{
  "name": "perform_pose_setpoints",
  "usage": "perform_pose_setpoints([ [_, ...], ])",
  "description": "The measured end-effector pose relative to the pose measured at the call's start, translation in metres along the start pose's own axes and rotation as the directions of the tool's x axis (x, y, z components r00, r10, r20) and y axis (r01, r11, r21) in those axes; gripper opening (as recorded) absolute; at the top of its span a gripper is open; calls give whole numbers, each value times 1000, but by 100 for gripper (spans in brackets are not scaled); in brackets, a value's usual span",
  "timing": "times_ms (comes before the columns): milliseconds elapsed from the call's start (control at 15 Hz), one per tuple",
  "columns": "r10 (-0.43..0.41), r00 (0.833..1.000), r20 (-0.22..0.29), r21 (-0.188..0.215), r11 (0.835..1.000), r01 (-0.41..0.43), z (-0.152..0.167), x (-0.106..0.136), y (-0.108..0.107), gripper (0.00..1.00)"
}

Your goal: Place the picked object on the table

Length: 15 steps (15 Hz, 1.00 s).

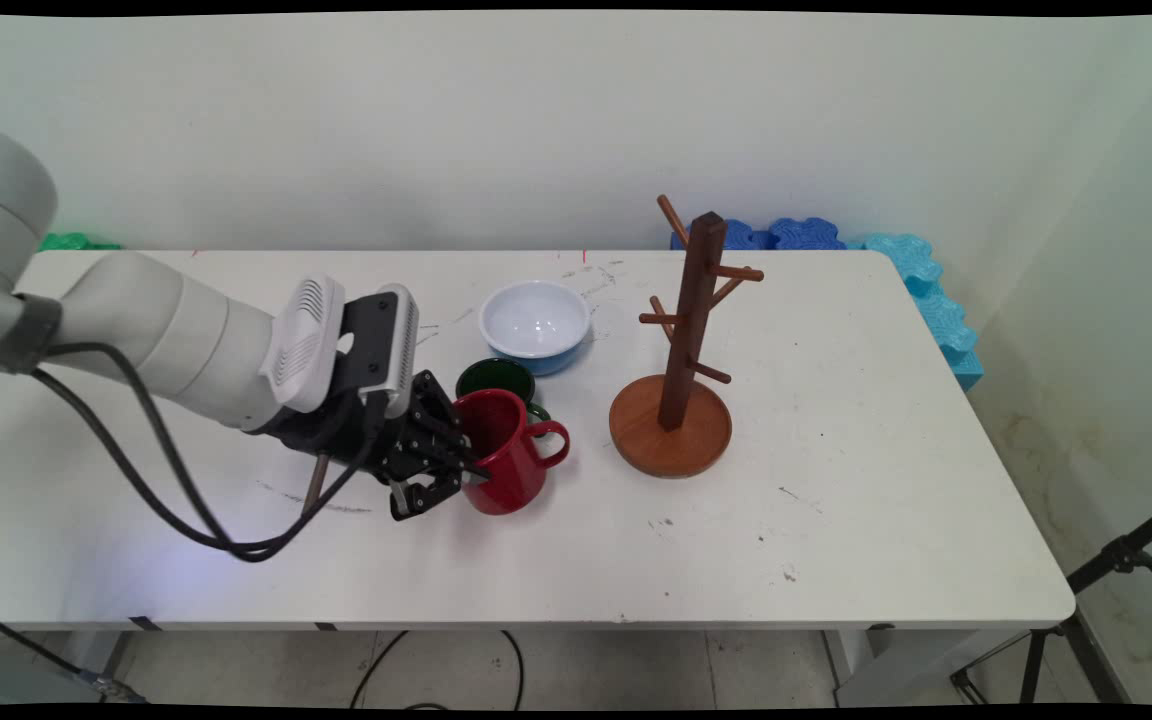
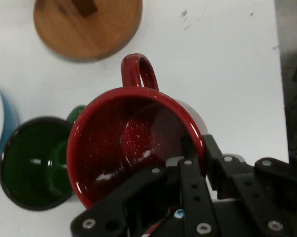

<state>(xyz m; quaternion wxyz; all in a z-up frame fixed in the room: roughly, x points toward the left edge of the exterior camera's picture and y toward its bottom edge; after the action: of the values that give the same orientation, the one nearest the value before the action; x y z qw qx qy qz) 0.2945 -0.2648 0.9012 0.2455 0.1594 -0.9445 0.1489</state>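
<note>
— Two cups are together near the middle of the counter (image 1: 836,520), yes?

— Yes. A red mug (image 1: 506,452) is in front, its handle pointing toward the wooden mug tree (image 1: 681,345). A dark green cup (image 1: 496,380) stands just behind it, so close they seem to touch.

— And the end effector (image 1: 441,470)?

— It reaches in low from the left and is clamped on the red mug's rim. In the hand view one finger (image 2: 188,148) lies inside the mug (image 2: 133,143) and the other presses the outer wall, with the rim pinched between them.

— Is the mug lifted?

— Yes; in the main view its base is a little above the counter, and it leans slightly.

— What else is around?

— A white bowl with a blue outside (image 1: 534,325) stands behind the green cup, a little apart from it. The mug tree stands to the right, well clear of the mugs, on a round base, with pegs sticking out at several heights and nothing hanging on them. In the hand view the green cup (image 2: 37,163) sits left of the red mug, and the tree's base (image 2: 89,27) shows at the top.
</note>
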Motion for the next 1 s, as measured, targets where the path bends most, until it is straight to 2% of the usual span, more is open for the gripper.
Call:
perform_pose_setpoints([
  [467,-81,995,56,7,997,80,15,-2,-1,0],
  [1000,-118,991,62,11,993,117,32,-2,-4,0],
])
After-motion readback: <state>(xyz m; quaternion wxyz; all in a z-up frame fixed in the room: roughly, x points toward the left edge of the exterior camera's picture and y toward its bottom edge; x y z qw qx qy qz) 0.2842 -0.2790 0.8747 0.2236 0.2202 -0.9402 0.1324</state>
